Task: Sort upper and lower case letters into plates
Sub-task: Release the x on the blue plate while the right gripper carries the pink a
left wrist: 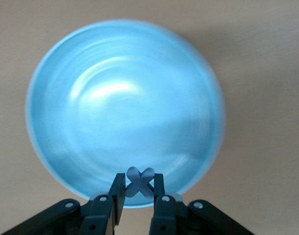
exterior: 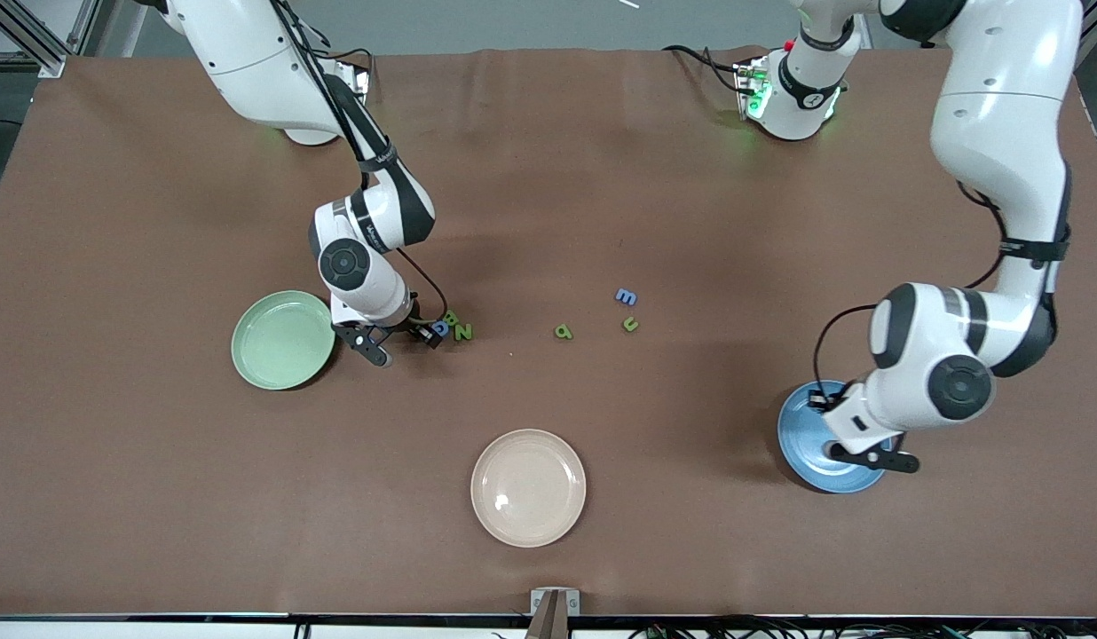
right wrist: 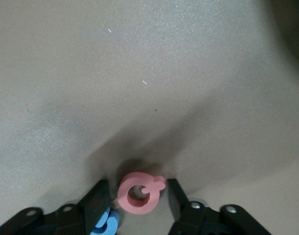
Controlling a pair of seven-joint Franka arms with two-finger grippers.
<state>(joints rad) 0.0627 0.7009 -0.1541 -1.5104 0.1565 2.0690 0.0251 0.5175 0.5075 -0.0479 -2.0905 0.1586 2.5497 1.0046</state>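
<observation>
My left gripper (left wrist: 139, 180) is shut on the small blue x (left wrist: 139, 183) and holds it over the edge of the blue plate (left wrist: 125, 98), which stands at the left arm's end (exterior: 801, 435). My right gripper (right wrist: 136, 187) is open, low at the table, with its fingers on either side of the red G (right wrist: 138, 193). The blue G (right wrist: 106, 223) lies against one finger. In the front view this gripper (exterior: 399, 342) is beside the mint green plate (exterior: 282, 339), next to the blue G (exterior: 439, 328), green B (exterior: 452, 318) and green N (exterior: 463, 332). The red G is hidden there.
A blue m (exterior: 626, 295) and two small green letters (exterior: 563, 332) (exterior: 630, 324) lie mid-table. A cream-beige plate (exterior: 528, 486) stands nearer the front camera, in the middle. Both plates show nothing inside them.
</observation>
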